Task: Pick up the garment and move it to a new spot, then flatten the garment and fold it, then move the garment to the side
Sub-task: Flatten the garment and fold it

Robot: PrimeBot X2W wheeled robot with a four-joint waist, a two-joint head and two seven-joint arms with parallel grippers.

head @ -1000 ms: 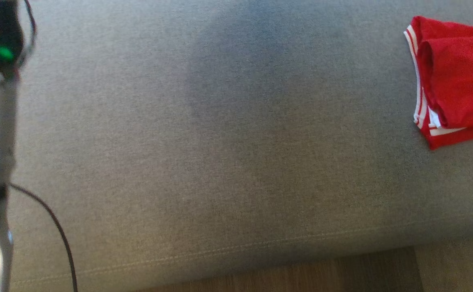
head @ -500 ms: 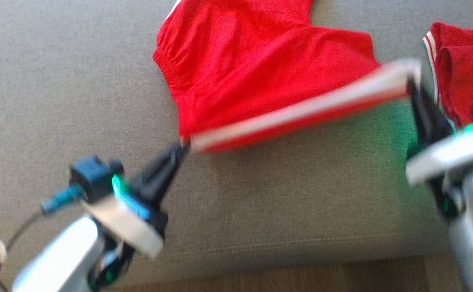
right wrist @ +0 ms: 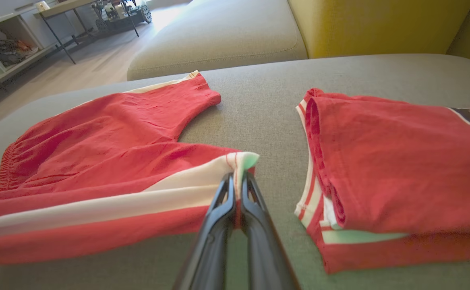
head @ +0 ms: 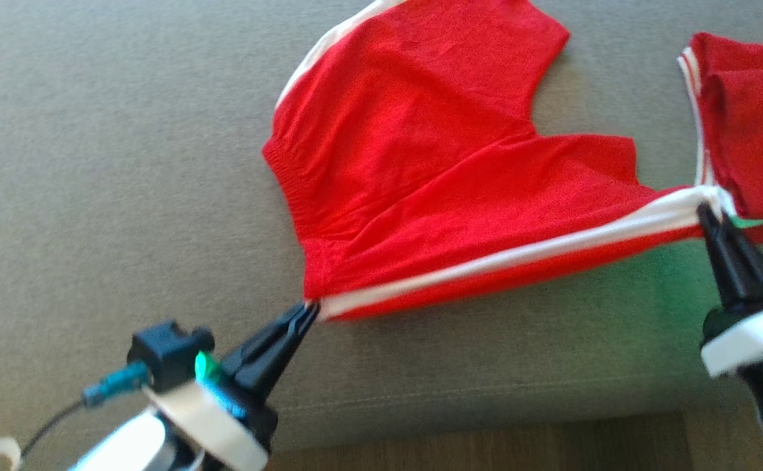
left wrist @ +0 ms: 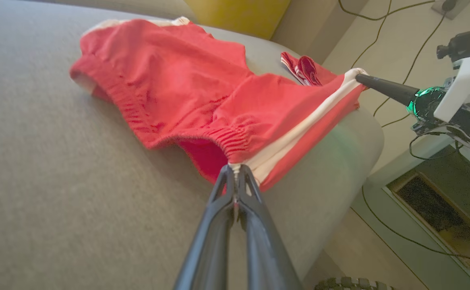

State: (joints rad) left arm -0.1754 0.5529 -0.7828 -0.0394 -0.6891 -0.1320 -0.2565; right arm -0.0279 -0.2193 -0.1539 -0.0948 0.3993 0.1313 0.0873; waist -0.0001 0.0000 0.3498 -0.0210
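As seen from the head, broad grey sofa [head: 126, 163] beneath everything, with a stitched seam along its near edge and a strip of wood floor [head: 486, 448] below. Spread on it, from centre toward upper right, red shorts [head: 420, 163] with white side stripes: far leg lying flat on the fabric, elastic waistband facing left, near side drawn into one taut straight line between two pinched corners. Just right of the shorts, resting flat near the sofa's right end, folded red cloth [head: 754, 131] with white-striped trim, near the stretched hem yet apart from it, a band of sofa showing between the two in the right wrist view. Farther back, yellow cushion [right wrist: 379, 24]. At lower left, left end effector [head: 309, 313], fingers pressed together on the waistband corner where the white stripe begins. At right, right end effector [head: 705, 210], fingers clamped tight on the leg-hem corner at the stripe's other end.
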